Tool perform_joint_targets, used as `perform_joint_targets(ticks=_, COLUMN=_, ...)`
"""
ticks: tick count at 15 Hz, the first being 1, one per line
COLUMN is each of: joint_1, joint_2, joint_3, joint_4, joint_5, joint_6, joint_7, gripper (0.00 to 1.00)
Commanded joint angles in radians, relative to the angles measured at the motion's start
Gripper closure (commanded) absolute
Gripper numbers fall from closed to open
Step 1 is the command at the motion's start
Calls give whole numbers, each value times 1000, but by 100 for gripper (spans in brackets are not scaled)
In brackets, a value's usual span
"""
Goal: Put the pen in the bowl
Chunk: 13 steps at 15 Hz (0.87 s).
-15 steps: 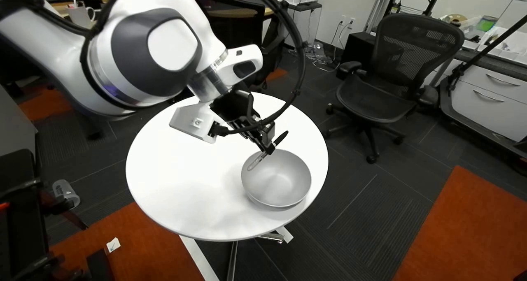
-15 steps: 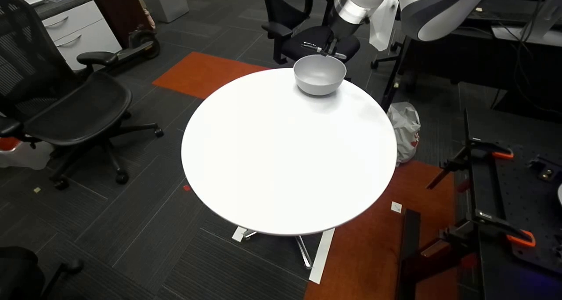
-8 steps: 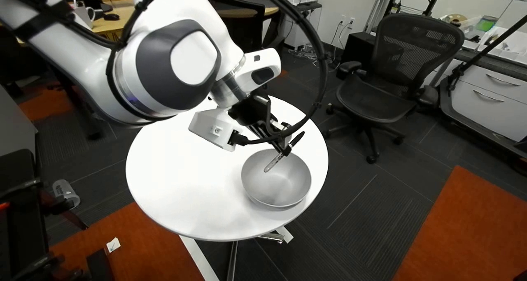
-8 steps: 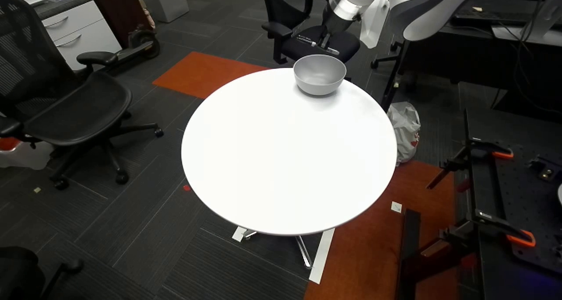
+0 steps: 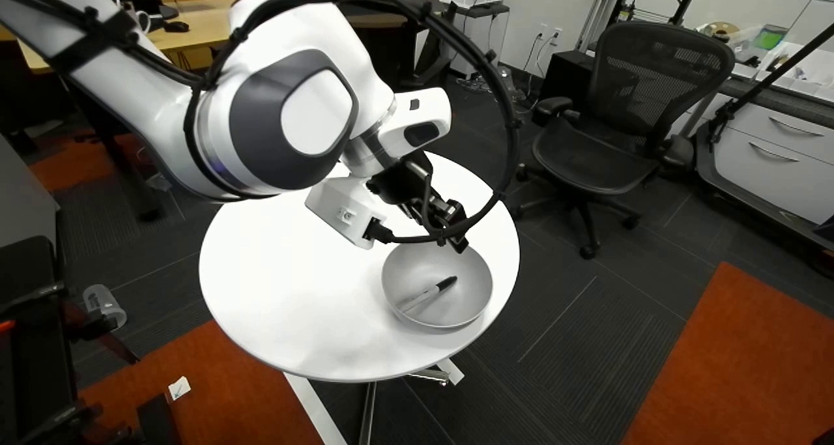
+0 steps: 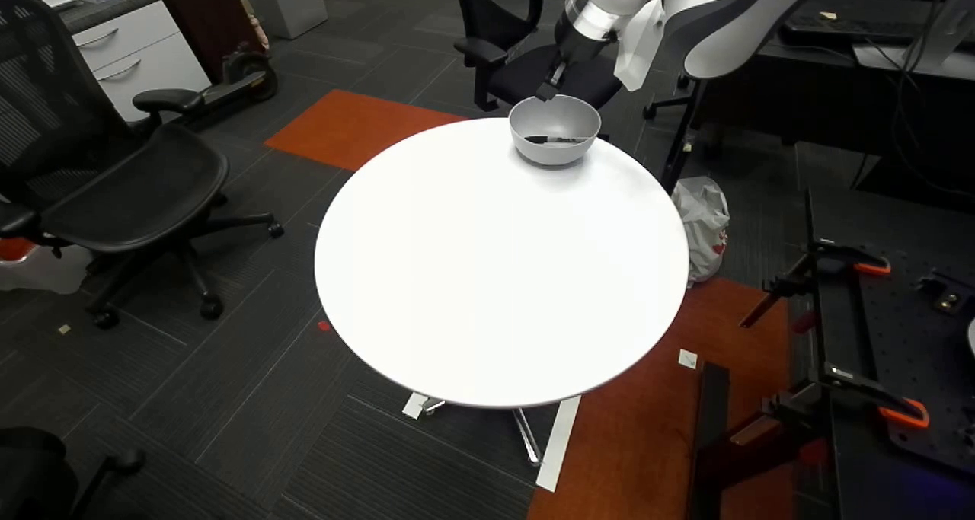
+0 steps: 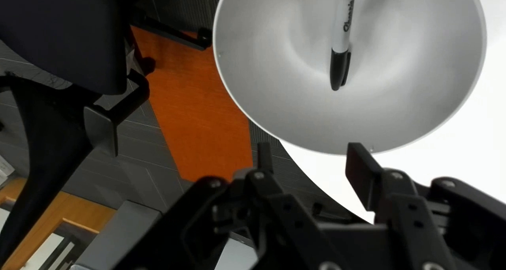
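The pen, a marker with a light grey barrel and a black cap, lies in the bowl in both exterior views (image 5: 428,294) (image 6: 561,139). It also shows in the wrist view (image 7: 340,40), where its far end is cut off by the top edge. The grey bowl (image 5: 470,295) stands upright near the table's edge, and it shows in the other views too (image 6: 552,155) (image 7: 419,108). My gripper (image 7: 311,146) is open, with nothing between its fingers. In both exterior views it is just above the bowl's rim (image 5: 458,242) (image 6: 547,92), apart from the pen.
The bowl stands on a round white table (image 5: 293,301), also seen in an exterior view (image 6: 495,276). Office chairs (image 5: 625,106) (image 6: 114,177) stand on the floor around it. A dark bench with orange-tipped clamps (image 6: 876,337) is beside the table.
My gripper moved over the bowl while shut on the pen, then opened. The pen dropped from the fingers and now lies inside the bowl. The bowl has not moved.
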Motion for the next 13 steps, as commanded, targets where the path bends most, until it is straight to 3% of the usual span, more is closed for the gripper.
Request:
perform_joint_targets(ticks=1, joint_1=-34, joint_2=-15, joint_3=30, joint_4=1, joint_5=13, joint_6=13, joint_7=-12, gripper=16)
perform_joint_targets(ticks=3, joint_1=-40, joint_2=-18, joint_3=36, joint_4=2, joint_5=12, joint_6=8, joint_7=-10, gripper=2)
perform_joint_targets(ticks=4, joint_1=-43, joint_2=-18, joint_3=38, joint_4=2, joint_5=12, joint_6=8, joint_7=-10, gripper=0)
perform_joint_targets(ticks=13, joint_1=-40, joint_2=-1, joint_3=35, joint_4=9, joint_5=0, joint_6=0, joint_7=0, gripper=0)
